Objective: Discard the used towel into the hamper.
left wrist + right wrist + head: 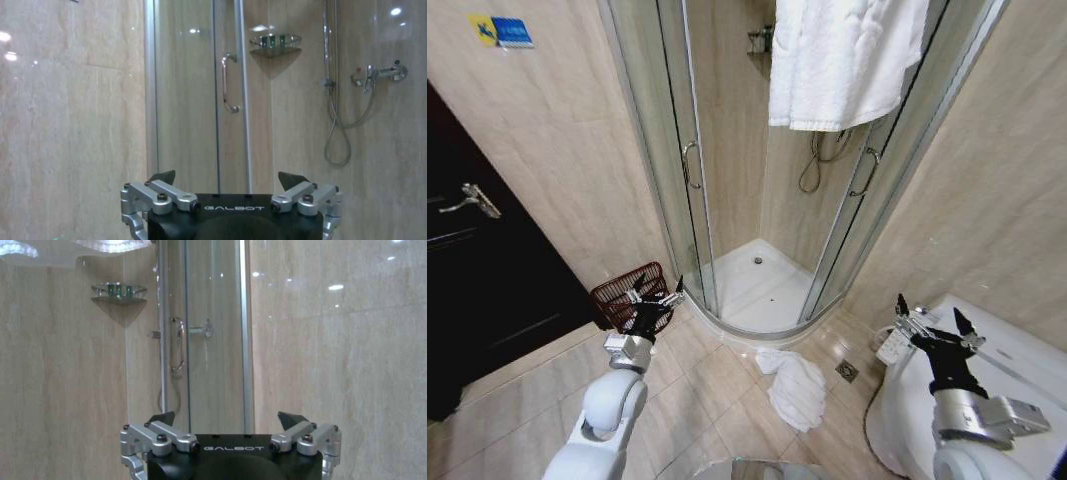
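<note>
- The used towel (795,388) lies crumpled on the tiled floor (707,390), just outside the curved sill of the shower (757,290) and near a small floor drain (847,371).
- The hamper (624,293) stands on the floor against the wall, left of the shower door and beside a dark door (477,290); it is well apart from the towel.
- The left gripper (655,300) is raised in front of the hamper, above the floor, its jaws released and holding nothing. In the left wrist view the left gripper (228,178) points at the shower glass, with both tips spread wide.
- The right gripper (929,312) is held up on the right, over a white toilet (1017,370), jaws likewise released and empty. In the right wrist view the right gripper (228,417) faces the shower door handle (177,345), tips wide apart.
- A second white towel (842,60) hangs over the top of the shower enclosure.
- Neither gripper touches the towel on the floor or the hamper.
</note>
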